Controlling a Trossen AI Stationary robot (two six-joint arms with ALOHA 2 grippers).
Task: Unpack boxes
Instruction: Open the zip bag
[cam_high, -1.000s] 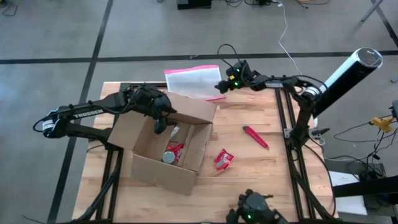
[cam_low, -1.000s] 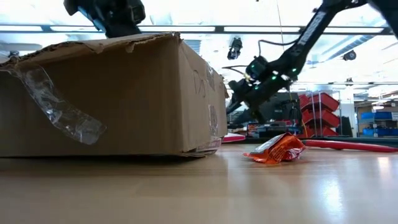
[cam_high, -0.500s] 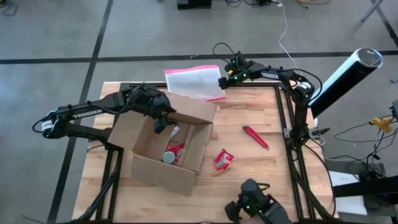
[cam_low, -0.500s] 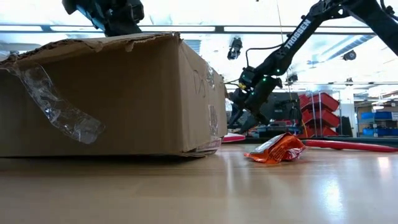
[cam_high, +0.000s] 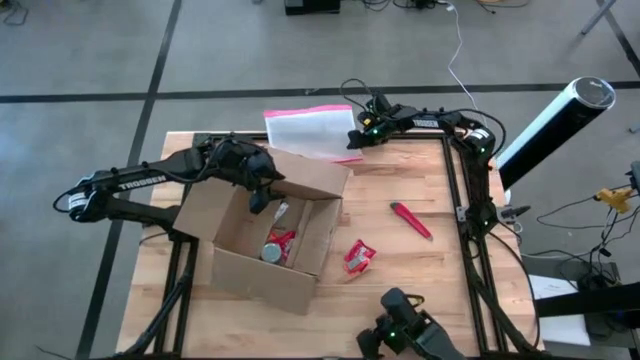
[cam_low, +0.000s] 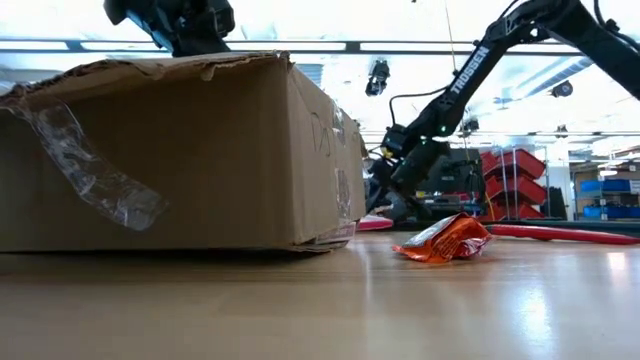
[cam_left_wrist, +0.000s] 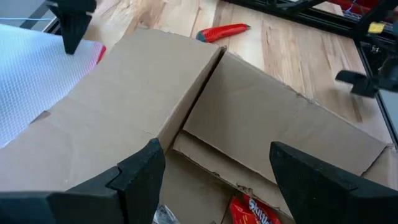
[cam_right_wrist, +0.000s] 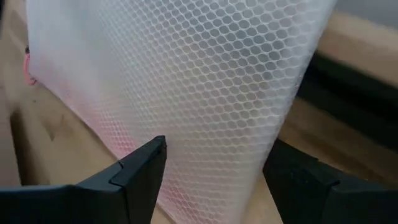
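Both dark two-finger grippers stand wide open with nothing in them: the left gripper (cam_high: 258, 195) hangs inside the top of the big brown corrugated cardboard box (cam_high: 268, 232), its fingers (cam_left_wrist: 138, 176) spread over the inner flap, while the right gripper (cam_high: 352, 137) hovers at the far edge of the wooden table (cam_high: 420, 180), fingers (cam_right_wrist: 138, 172) splayed just above the pink-edged translucent honeycomb pouch (cam_high: 312, 130). That box sits open on the table's left half with red snack packets and a can inside; an orange-red snack packet (cam_high: 358, 257) and a red utility knife (cam_high: 411, 219) lie well to its right
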